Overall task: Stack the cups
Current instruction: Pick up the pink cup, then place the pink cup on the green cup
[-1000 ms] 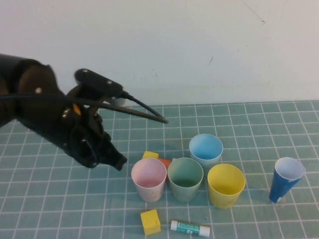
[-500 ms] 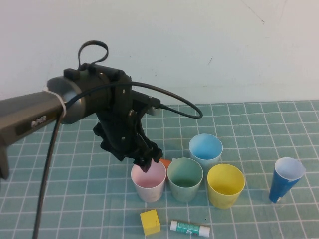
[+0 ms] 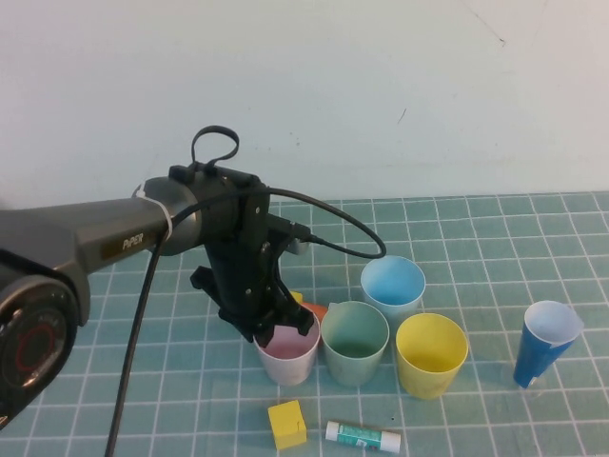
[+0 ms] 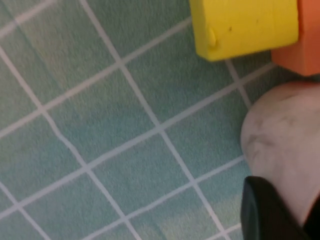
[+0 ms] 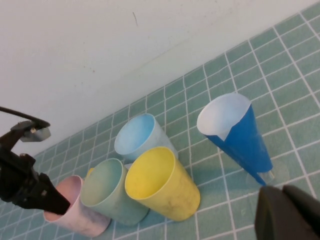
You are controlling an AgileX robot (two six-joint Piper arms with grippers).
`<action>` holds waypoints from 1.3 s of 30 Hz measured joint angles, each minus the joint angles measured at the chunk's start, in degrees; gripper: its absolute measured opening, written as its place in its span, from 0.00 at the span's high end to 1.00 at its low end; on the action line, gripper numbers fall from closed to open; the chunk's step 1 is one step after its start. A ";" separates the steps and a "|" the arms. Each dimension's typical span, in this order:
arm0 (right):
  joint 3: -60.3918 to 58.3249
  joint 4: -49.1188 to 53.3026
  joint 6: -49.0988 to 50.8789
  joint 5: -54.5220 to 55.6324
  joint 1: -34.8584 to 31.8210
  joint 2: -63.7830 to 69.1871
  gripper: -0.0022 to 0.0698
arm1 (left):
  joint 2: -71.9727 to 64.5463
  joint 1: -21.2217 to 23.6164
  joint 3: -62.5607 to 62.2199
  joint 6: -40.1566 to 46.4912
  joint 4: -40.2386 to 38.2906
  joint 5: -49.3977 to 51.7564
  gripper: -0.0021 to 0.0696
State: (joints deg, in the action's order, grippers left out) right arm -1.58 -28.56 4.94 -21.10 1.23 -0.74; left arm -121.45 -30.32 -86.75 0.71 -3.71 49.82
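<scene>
The pink cup (image 3: 285, 354), green cup (image 3: 354, 343), yellow cup (image 3: 431, 354) and light blue cup (image 3: 392, 284) stand upright in a tight cluster. My left gripper (image 3: 282, 329) is low over the pink cup's near-left rim, open, with one finger (image 4: 265, 210) outside the pink wall (image 4: 285, 130). In the right wrist view the pink cup (image 5: 75, 212), green cup (image 5: 107, 195), yellow cup (image 5: 162, 185) and light blue cup (image 5: 137, 134) show with the left gripper (image 5: 47, 200) at the pink rim. My right gripper (image 5: 292, 217) is shut and empty, near the front right.
A taller dark blue cup (image 3: 547, 343) leans at the right, close to the right gripper (image 5: 240, 132). A yellow block (image 3: 286, 424) and a glue stick (image 3: 363, 437) lie in front of the cups. An orange block (image 3: 315, 309) and a yellow block (image 4: 245, 25) lie behind the pink cup.
My left arm swung in from the left and came down, so its gripper went from beside the cups to the pink cup's rim. The cups have not moved.
</scene>
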 joint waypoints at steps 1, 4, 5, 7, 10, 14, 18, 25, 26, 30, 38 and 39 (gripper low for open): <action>0.00 0.00 0.00 0.00 0.00 0.00 0.97 | 0.00 0.00 -0.06 0.32 0.11 -0.42 0.86; 0.00 0.00 0.00 -0.03 0.00 0.00 0.97 | 0.00 0.33 -0.06 1.02 0.25 -1.01 0.94; 0.00 0.00 0.00 -0.03 0.00 0.00 0.97 | 0.18 0.61 -0.06 1.30 0.25 -0.83 0.95; 0.00 0.00 0.00 -0.03 0.00 0.00 0.97 | 1.06 1.49 -0.06 1.59 0.30 0.55 0.96; 0.00 -0.02 0.00 -0.03 0.00 0.00 0.97 | 4.50 2.93 -0.06 1.69 0.66 2.52 0.96; 0.00 -0.02 -0.63 -0.03 0.00 0.00 0.97 | 12.77 3.32 -0.13 1.79 1.03 4.29 0.96; 0.00 -0.12 -1.22 -0.03 0.00 0.00 0.97 | 20.82 0.36 -0.38 3.39 0.21 5.04 0.96; 0.00 -0.12 -1.50 -0.03 0.00 0.00 0.97 | 22.64 -5.36 -0.63 4.81 -1.74 3.62 0.96; 0.00 -0.12 -1.50 -0.03 0.00 0.00 0.97 | 21.94 -5.75 -0.63 4.91 -1.73 3.17 0.96; 0.00 -0.12 -1.50 -0.03 0.00 0.00 0.97 | 18.08 -6.22 -0.63 4.90 -2.70 1.13 0.96; 0.00 -0.12 -1.59 -0.03 0.00 0.00 0.97 | 11.20 -6.22 -0.63 4.90 -3.38 -0.59 0.96; 0.00 -0.12 -1.59 -0.03 0.00 0.00 0.97 | 10.86 -6.22 -0.63 4.90 -3.55 -1.15 0.96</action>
State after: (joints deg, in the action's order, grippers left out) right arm -1.58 -28.68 3.35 -21.13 1.23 -0.74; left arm -110.59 -36.54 -87.38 5.61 -7.26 48.67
